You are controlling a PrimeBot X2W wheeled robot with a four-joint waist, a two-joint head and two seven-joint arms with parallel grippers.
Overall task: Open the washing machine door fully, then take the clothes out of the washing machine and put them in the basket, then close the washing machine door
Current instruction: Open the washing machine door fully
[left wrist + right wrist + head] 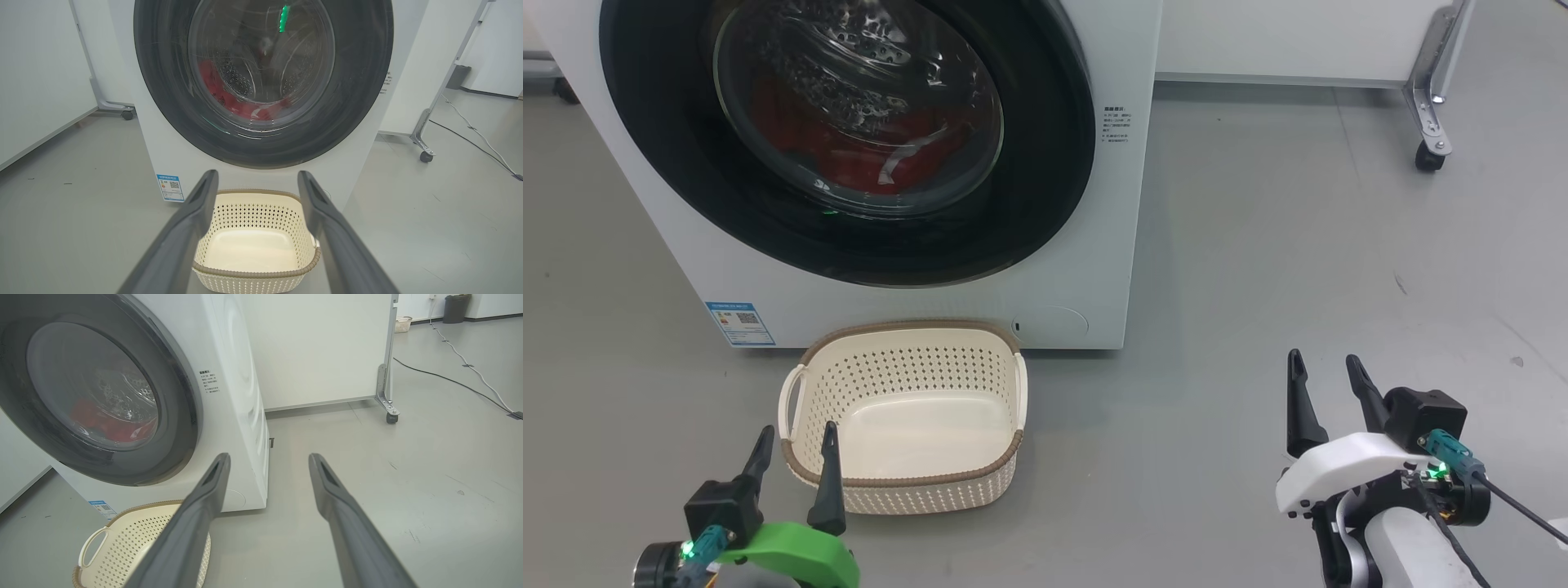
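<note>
Grey floor (1258, 245): left gripper (797, 431), right gripper (1323, 358) are held wide open, empty; washing machine door (1045, 163) should be hooked at its rim.

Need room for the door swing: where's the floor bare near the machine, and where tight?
Widest bare floor: right of the washing machine, between its white side, the partition's caster and the right tool. Narrower strip: left of the basket, by the blue label. Crowded: below the closed door, where the basket sits at the machine's front, left tool at its corner.
</note>
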